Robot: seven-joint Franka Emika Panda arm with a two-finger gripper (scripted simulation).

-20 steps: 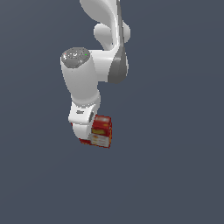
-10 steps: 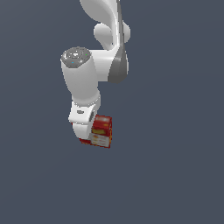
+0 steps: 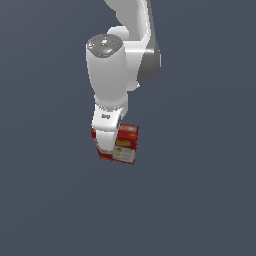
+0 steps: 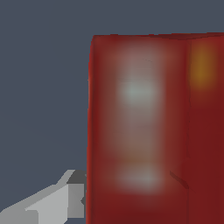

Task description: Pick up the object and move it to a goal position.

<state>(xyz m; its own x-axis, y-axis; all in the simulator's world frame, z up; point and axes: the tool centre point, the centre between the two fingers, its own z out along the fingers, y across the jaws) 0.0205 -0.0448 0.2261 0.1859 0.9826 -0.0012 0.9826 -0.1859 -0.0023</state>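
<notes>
The object (image 3: 126, 145) is a small red carton with white and yellow printed panels, seen near the middle of the exterior view. My gripper (image 3: 112, 146) comes down from the white arm and is shut on it, with one white finger (image 3: 105, 142) covering the carton's side toward the exterior view's left. In the wrist view the object (image 4: 144, 131) is a blurred red face filling much of the picture, and one grey finger (image 4: 61, 205) presses against its edge. The other finger is hidden behind the carton. No goal marker shows.
The arm's white links (image 3: 107, 75) rise above the carton to the frame's top. A plain dark grey surface (image 3: 200, 200) surrounds everything, with no other objects or edges in sight.
Between half a second ago and now the arm and the held carton shifted slightly up and toward the exterior view's right. The grip is unchanged.
</notes>
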